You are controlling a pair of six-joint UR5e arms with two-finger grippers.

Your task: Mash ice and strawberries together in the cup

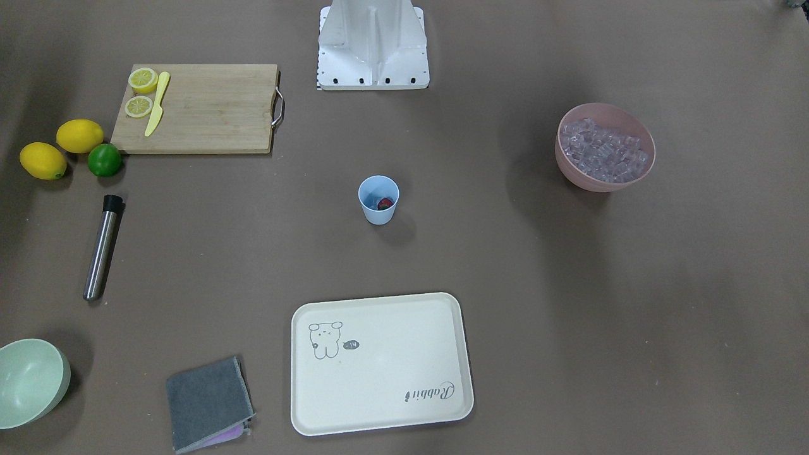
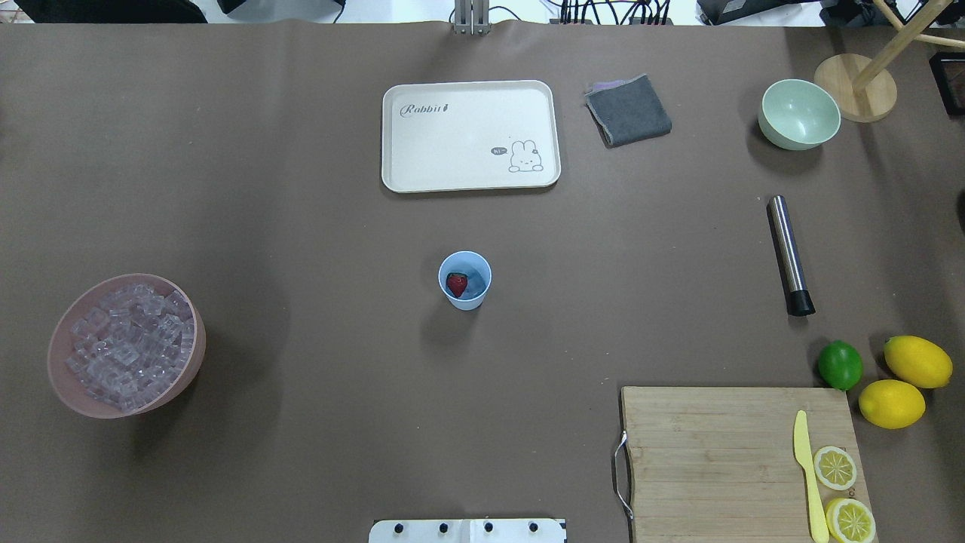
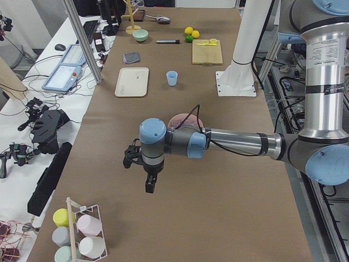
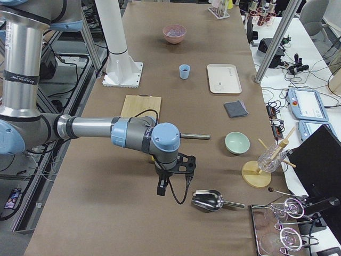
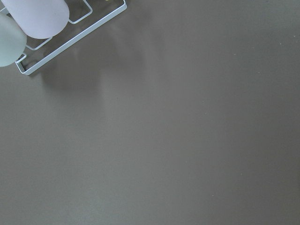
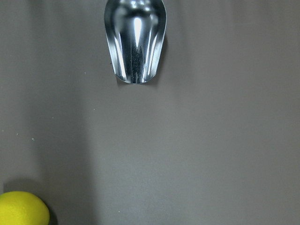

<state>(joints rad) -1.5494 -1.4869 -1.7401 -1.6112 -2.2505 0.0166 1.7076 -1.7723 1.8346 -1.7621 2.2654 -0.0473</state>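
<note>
Arms are both stretching out level over the ends of the brown paper-covered table (image 2: 301,226), wrists bent so the tools are pointing down. The left gripper (image 3: 149,188) is hanging above bare table near a white wire rack (image 3: 82,234) holding several pastel cups. The right gripper (image 4: 161,189) is hovering beside a shiny metal scoop (image 4: 210,200). Both show only in the side views, so I cannot tell how far either is open, and nothing is showing in their grasp.

Nearest the robot's base, one bamboo cutting board with a metal handle (image 2: 716,460) is carrying one yellow plastic knife (image 2: 808,475) and two lemon slices (image 2: 834,467). Just beyond it, two whole yellow lemons (image 2: 917,362) and one green lime (image 2: 840,365) are sitting together. On the robot's left, one pink bowl (image 2: 68,392) is holding a heap of clear, faintly lilac ice cubes (image 2: 128,343).

At mid-table the small light blue plastic cup (image 2: 473,270) is standing upright, with one red strawberry (image 2: 457,285) lying inside. One steel cylinder with a black end (image 2: 788,253) is lying on its side well to the right.

Farthest out are one cream rectangular tray (image 2: 467,136) reading "Rabbit" beside a rabbit drawing, one folded grey cloth (image 2: 628,111), and one pale green bowl (image 2: 799,113).
</note>
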